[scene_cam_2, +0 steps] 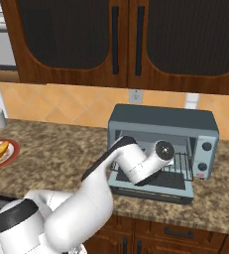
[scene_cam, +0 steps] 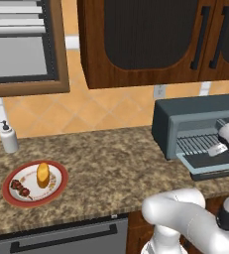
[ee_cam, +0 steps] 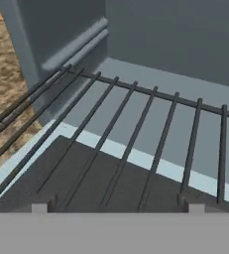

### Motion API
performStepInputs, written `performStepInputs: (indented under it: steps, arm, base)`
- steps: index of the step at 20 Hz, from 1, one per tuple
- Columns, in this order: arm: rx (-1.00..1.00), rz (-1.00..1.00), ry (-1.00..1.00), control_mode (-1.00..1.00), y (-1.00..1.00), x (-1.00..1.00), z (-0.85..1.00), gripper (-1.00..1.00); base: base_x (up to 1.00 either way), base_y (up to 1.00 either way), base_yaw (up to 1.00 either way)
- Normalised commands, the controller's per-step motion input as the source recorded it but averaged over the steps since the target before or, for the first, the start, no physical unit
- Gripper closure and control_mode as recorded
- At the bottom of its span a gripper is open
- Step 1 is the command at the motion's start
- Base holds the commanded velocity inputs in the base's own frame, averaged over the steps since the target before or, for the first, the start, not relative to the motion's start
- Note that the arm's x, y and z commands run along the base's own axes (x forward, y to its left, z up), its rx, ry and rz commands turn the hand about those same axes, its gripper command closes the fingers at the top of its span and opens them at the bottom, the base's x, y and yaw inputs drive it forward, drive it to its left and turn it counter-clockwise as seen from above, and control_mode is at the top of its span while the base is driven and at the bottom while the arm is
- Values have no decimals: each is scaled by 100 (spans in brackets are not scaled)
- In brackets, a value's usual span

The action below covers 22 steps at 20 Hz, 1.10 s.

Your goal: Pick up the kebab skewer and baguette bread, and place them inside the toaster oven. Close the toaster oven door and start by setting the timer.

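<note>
Hovering gripper (ee_cam: pixel 114 207), seemingly over toaster oven door (ee_cam: pixel 76 178)

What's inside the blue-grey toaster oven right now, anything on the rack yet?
Inside the boxy blue-grey toaster oven, the dark wire rack is bare where visible. The open gripper and white arm cover part of it in the base views, so that part is unchecked.

The toaster oven (scene_cam: pixel 185 119) has a smooth, matt blue-grey shell, and its wire rack (ee_cam: pixel 136 134) is thin dark metal. The counter (scene_cam: pixel 111 163) looks like speckled stone. The cabinets (scene_cam_2: pixel 121 39) are glossy brown wood.
</note>
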Motion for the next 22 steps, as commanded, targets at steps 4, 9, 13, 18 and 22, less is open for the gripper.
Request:
performStepInputs:
  steps: [4, 9, 13, 18, 22]
  arm:
    - [9, 0, 2, -100, 46, -65, 100, -100]
    - [0, -1, 5, -100, 100, -82, 58, -100]
    - [0, -6, 20, -100, 100, -39, 21, -100]
    - [0, -8, 19, -100, 100, -21, 21, -100]
    - [-3, -8, 10, -100, 100, -8, 0, -100]
  base:
    - [0, 0, 0]
    - [0, 0, 0]
    - [0, 0, 0]
    - [0, 0, 0]
    - [0, 0, 0]
